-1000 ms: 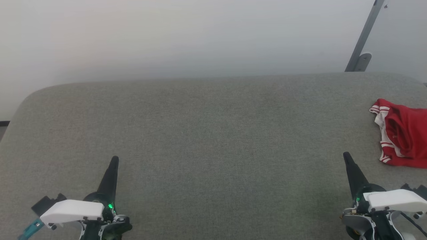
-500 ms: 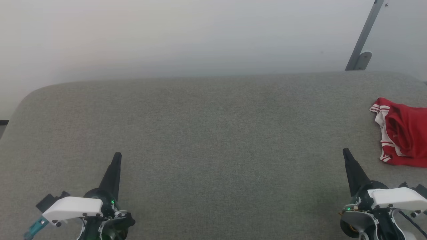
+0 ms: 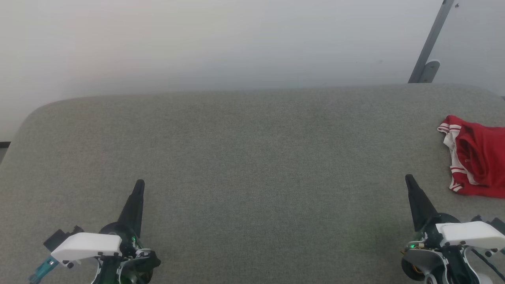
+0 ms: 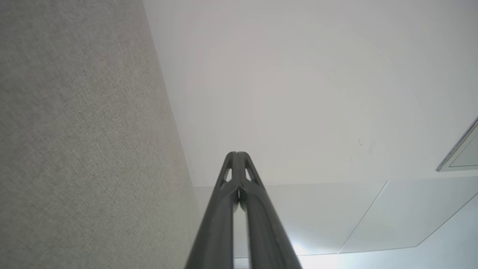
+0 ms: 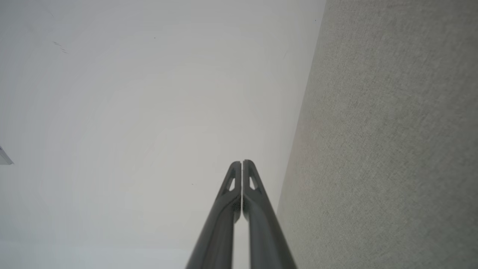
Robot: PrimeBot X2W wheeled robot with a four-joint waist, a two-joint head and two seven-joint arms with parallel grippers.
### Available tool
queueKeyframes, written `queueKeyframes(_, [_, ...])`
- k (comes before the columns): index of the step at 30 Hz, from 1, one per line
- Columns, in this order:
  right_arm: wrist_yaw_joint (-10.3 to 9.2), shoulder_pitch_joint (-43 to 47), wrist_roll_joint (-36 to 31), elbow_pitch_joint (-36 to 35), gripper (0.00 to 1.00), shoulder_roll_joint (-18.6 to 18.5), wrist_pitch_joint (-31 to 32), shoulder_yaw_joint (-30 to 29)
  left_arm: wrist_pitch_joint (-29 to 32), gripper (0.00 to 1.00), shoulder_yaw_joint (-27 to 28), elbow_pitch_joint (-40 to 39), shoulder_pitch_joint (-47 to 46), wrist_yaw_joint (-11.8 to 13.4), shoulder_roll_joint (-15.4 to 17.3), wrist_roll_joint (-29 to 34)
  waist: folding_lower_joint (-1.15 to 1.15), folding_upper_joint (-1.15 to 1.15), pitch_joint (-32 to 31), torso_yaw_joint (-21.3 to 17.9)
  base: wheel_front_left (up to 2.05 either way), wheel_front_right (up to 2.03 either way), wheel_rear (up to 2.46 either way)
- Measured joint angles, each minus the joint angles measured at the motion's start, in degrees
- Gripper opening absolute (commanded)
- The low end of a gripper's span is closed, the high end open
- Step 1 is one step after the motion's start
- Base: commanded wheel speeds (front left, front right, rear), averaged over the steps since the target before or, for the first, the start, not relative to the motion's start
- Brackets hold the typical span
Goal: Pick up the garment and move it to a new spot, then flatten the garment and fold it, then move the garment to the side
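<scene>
We judge the garment (image 3: 477, 161) light, soft and floppy, so it will drape and drag. We'd pinch the striped trim edge, not the folded middle. It lies folded on the grey fabric surface (image 3: 252, 157), ahead and to the right of the right gripper (image 3: 408, 180), not touching it. The left gripper (image 3: 139, 184) sits well left of the right gripper. Both jaws are pressed together, empty.

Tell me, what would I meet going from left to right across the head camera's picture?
First the left gripper, shut → the grey cushion, bare in the middle → the right gripper, shut → the red garment, folded at the right edge.
</scene>
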Motion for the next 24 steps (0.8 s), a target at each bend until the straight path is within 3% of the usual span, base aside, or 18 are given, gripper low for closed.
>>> queueKeyframes(24, [0.00, 0.0, 0.0, 0.0, 0.00, 0.0, 0.0, 0.0, 0.0, 0.00, 0.0, 0.0, 0.0, 0.0, 0.0, 0.0, 0.00, 0.00, 0.0, 0.0, 0.00, 0.00, 0.00])
